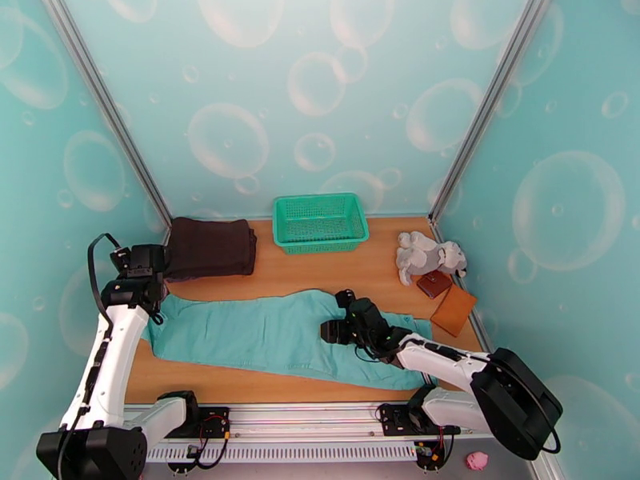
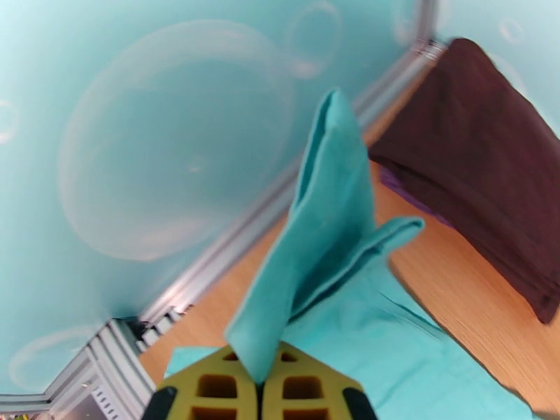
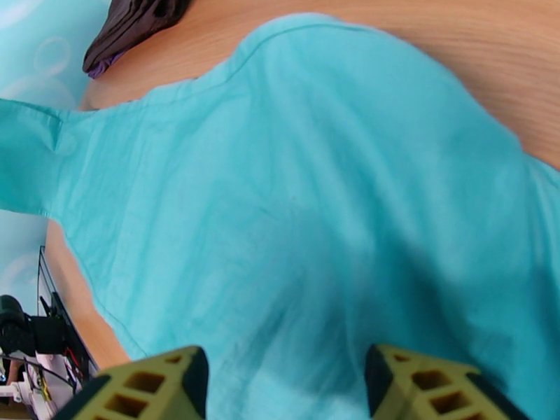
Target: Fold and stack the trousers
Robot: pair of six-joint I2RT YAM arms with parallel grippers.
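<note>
The light teal trousers (image 1: 272,334) lie spread lengthwise across the wooden table (image 1: 320,274), reaching from the left edge almost to the right edge. My left gripper (image 1: 154,316) is at their left end. In the left wrist view its yellow fingers (image 2: 210,393) are shut on a fold of the trousers (image 2: 329,225) that rises up from the pinch. My right gripper (image 1: 336,315) hovers low over the middle-right part of the trousers (image 3: 294,204). Its fingers (image 3: 150,386) stand open with nothing between them but the cloth lying below.
A dark brown folded garment (image 1: 210,248) lies at the back left, just behind the trousers' left end. A green basket (image 1: 320,222) stands at the back centre. A plush dog (image 1: 428,256) and two brown wallets (image 1: 454,310) sit at the right edge.
</note>
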